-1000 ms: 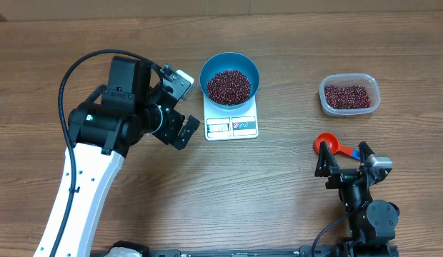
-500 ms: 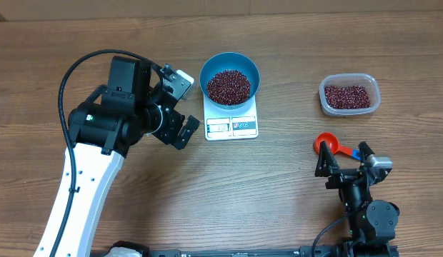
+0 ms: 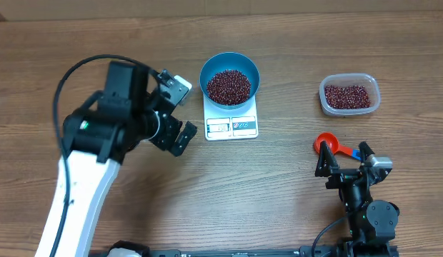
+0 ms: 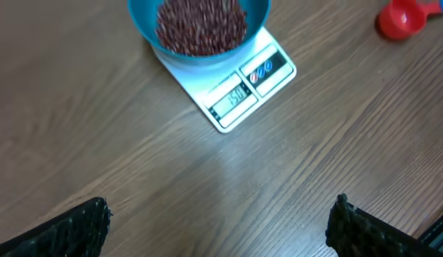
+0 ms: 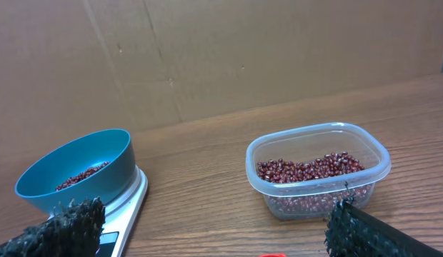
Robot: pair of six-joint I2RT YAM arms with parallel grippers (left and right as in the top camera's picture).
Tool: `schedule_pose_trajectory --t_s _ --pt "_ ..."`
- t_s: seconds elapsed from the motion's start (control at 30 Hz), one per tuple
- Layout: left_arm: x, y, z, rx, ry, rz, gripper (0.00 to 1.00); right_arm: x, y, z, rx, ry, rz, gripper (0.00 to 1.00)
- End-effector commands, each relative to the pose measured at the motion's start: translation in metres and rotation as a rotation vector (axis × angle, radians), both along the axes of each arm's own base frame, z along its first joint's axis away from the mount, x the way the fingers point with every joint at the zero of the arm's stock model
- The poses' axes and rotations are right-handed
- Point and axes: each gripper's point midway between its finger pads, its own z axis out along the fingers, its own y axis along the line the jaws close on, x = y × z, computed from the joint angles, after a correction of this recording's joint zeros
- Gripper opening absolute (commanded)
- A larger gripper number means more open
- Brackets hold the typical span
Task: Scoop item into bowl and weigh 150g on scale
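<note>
The blue bowl [image 3: 208, 73] stands on the white scale [image 3: 232, 126], and a pile of red-brown beans [image 3: 229, 86] fills it. In the left wrist view the bowl [image 4: 139, 21] and scale [image 4: 243, 89] lie ahead at the top. My left gripper [image 3: 183, 108] hovers open just left of the scale, nothing between its fingers [image 4: 64, 232]. My right gripper [image 3: 344, 163] rests open at the front right, empty. A red scoop [image 3: 325, 145] lies just ahead of it, apart from its fingers. The right wrist view shows the bowl [image 5: 78, 168] at left.
A clear plastic tub [image 3: 349, 95] holding more beans sits at the back right; it is also in the right wrist view [image 5: 318, 175]. A cardboard wall [image 5: 221, 57] stands behind the table. The scoop [image 4: 400, 18] shows at the left wrist view's top right.
My left arm has drawn back slightly to the left and toward the front, away from the scale. The right arm, bowl and scoop have not moved.
</note>
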Motion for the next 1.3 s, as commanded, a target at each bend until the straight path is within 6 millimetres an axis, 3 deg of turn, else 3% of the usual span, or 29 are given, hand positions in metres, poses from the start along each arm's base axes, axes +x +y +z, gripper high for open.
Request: schedule_pose_trajectory --t_s 0.0,0.13,0.23,0.43,0.63,0.97,1.27 --pt "-0.023 0.005 0.042 -0.042 -0.152 0.001 1.00 0.000 -0.002 0.001 -0.004 -0.014 -0.010 1.00" --pt "-0.043 0.013 0.055 -0.089 -0.244 0.037 1.00 0.000 -0.001 0.002 -0.004 -0.014 -0.010 1.00" --pt "-0.052 0.027 0.052 -0.151 -0.318 0.133 1.00 0.000 -0.001 0.002 -0.004 -0.014 -0.010 1.00" --pt "-0.065 0.052 0.029 -0.282 -0.488 0.294 1.00 0.000 -0.001 0.001 -0.004 -0.014 -0.010 1.00" --pt "-0.074 0.071 -0.008 -0.382 -0.622 0.427 1.00 0.000 -0.001 0.002 -0.004 -0.014 -0.010 1.00" --pt "-0.059 0.084 -0.041 -0.420 -0.848 0.463 1.00 0.000 -0.001 0.001 -0.004 -0.014 -0.010 1.00" --pt "-0.045 0.104 -0.068 -0.417 -0.889 0.584 1.00 0.000 -0.001 0.001 -0.004 -0.014 -0.010 1.00"
